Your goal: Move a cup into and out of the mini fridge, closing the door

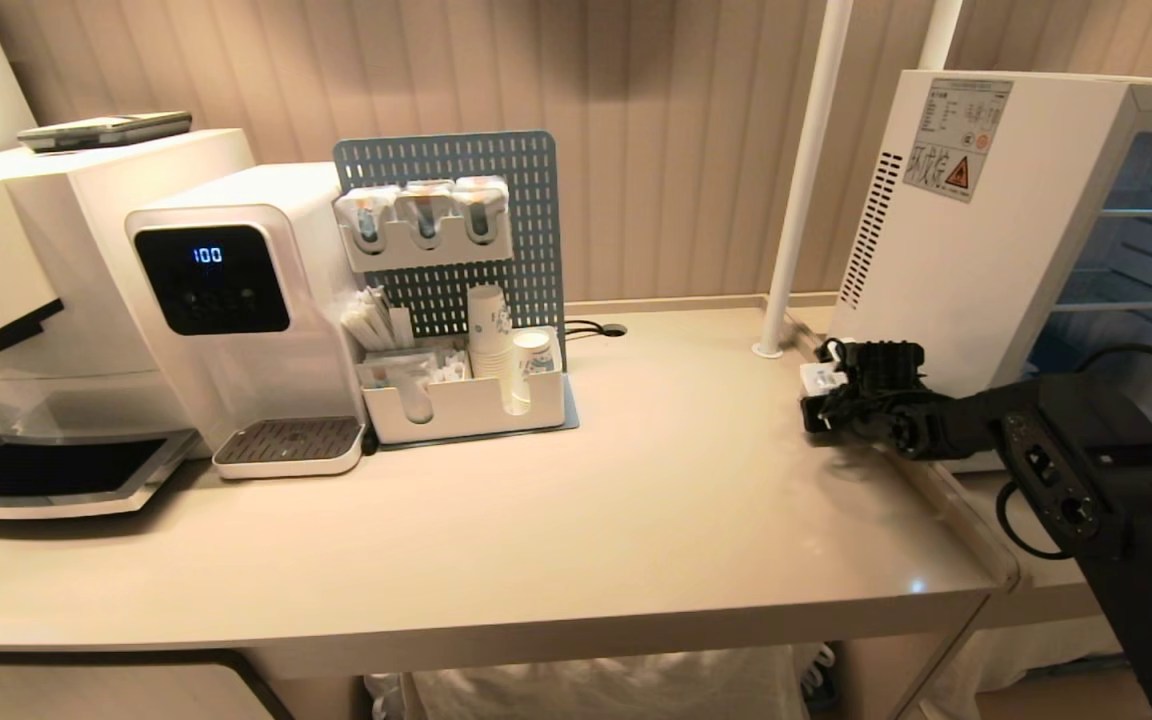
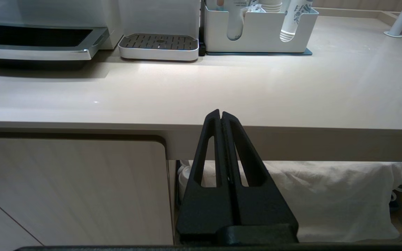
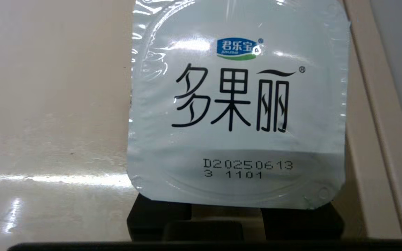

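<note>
While hanging over the counter (image 1: 636, 480), right end effector (image 1: 821, 395) is clamped on the cup (image 3: 237, 104).

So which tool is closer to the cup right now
The right tool: it grips the cup above the counter, beside the mini fridge. The left tool is parked in front of the counter edge.

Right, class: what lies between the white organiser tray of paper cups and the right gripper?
Only bare countertop, shown in the head view, up to the right gripper holding the cup; the white pole stands further back.
</note>
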{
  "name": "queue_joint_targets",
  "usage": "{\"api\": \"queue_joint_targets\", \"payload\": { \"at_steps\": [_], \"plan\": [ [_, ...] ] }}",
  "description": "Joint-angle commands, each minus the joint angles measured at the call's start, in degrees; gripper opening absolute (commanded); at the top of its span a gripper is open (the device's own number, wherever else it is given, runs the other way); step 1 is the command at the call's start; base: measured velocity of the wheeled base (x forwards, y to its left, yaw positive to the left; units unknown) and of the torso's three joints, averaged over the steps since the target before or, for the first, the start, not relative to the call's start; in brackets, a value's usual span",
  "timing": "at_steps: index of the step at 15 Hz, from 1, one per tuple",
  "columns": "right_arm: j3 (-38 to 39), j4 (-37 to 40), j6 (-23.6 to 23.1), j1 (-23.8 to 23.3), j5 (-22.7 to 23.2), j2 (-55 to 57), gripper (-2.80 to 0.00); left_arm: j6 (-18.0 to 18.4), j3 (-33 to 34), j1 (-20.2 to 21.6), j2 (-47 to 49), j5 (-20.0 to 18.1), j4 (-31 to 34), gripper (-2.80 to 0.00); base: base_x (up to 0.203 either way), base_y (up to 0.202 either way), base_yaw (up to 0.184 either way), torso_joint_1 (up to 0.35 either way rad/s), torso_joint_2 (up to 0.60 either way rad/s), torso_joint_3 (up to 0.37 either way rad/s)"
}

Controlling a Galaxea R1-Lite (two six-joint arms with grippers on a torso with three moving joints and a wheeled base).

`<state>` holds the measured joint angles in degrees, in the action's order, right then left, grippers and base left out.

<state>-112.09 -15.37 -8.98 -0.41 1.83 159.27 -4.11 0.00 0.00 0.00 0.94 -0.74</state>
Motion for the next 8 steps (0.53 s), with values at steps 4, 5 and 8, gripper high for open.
{"api": "queue_joint_targets", "payload": {
  "at_steps": [4, 5, 8],
  "plan": [
    [0.3, 1.13, -0.16, 0.34, -0.07, -0.2, -2.8, -0.02, 0.18, 0.0, 0.09, 0.03, -0.05, -2.8, 0.0, 0.0, 0.0, 0.0, 0.0, 0.0],
    [0.3, 1.22, -0.16, 0.41, -0.2, -0.24, -2.8, -0.02, 0.18, 0.0, 0.09, 0.03, -0.05, -2.8, 0.0, 0.0, 0.0, 0.0, 0.0, 0.0],
    [0.38, 1.67, -0.07, 0.95, -0.55, 0.29, -2.8, -0.02, 0.18, 0.0, 0.09, 0.03, -0.05, -2.8, 0.0, 0.0, 0.0, 0.0, 0.0, 0.0]
  ]
}}
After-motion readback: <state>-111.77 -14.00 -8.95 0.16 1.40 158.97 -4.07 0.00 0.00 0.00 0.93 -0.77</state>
